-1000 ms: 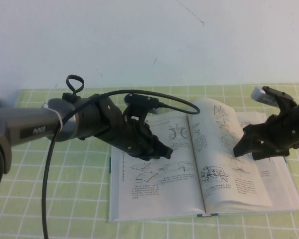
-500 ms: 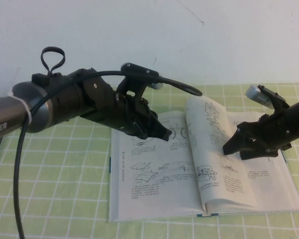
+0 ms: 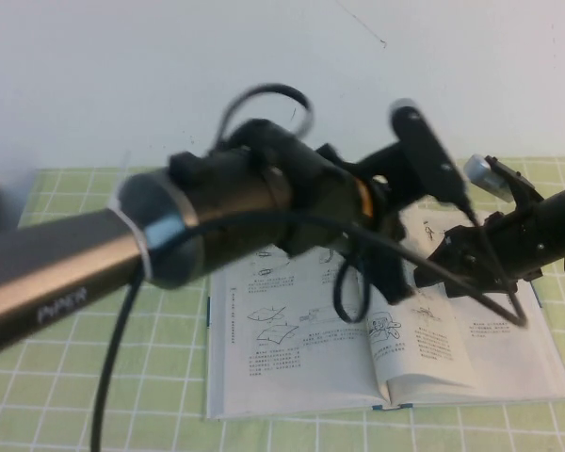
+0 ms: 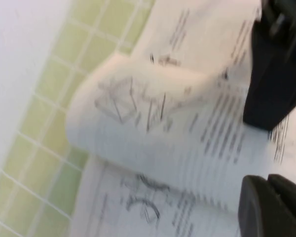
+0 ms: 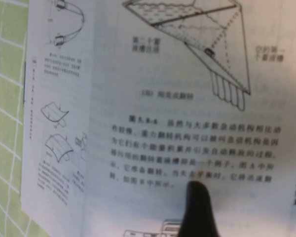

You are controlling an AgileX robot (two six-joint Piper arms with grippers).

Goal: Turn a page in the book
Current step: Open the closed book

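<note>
An open book (image 3: 292, 348) lies flat on a green checked cloth (image 3: 94, 377). The left gripper (image 3: 388, 273), fingers closed, hovers over its spine beside a curled page (image 4: 153, 118). The right gripper (image 3: 443, 273) rests on the right-hand pages; its finger state cannot be told.

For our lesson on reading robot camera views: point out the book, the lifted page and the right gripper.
book (image 3: 273, 367): high view, on the flat left-hand page.
page (image 4: 138, 113): left wrist view, on the curled leaf's bulge.
right gripper (image 3: 433, 275): high view, at its tip over the right-hand page.
</note>
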